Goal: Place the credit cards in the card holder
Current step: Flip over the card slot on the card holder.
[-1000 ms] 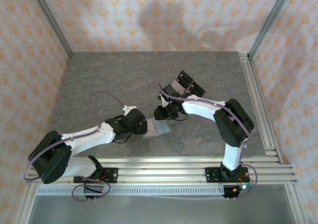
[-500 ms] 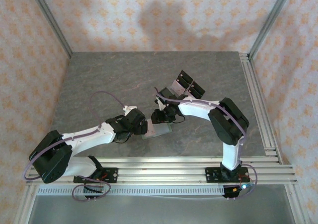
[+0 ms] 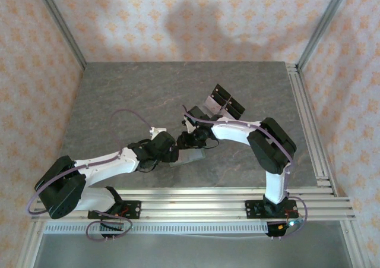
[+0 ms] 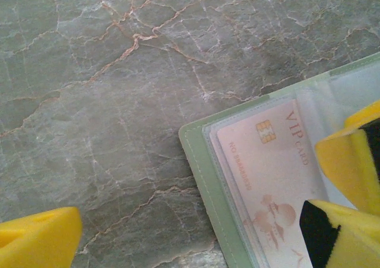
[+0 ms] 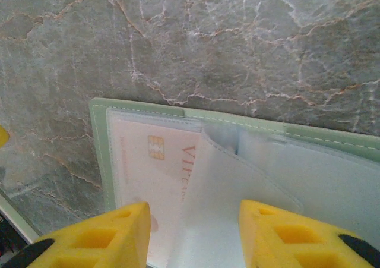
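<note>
The card holder [image 3: 191,157] lies open on the stone table between both arms, its sage green edge [image 4: 202,167] framing clear sleeves. One pale credit card [image 4: 267,167] marked VIP sits inside the left sleeve, chip upward [image 5: 148,161]. My left gripper [image 4: 190,232] is wide open, one finger over bare table and the other over the card's lower right. My right gripper [image 5: 193,232] hovers over the holder [image 5: 142,106] with its jaws apart. A loose clear sleeve page [image 5: 237,185] stands up between them, with a gap to the left finger. Seen from above, the left gripper [image 3: 169,152] and right gripper [image 3: 189,140] nearly meet.
A clear stand with black panels [image 3: 225,101] stands behind the right gripper, with a pale sheet at its left end. Bare stone table [image 3: 130,95] stretches to the left and back. Aluminium rails [image 3: 309,119] run along the right and near edges.
The right gripper has moved left and nearer, closer to the left gripper over the holder. The left gripper has edged slightly right. The holder has stayed put.
</note>
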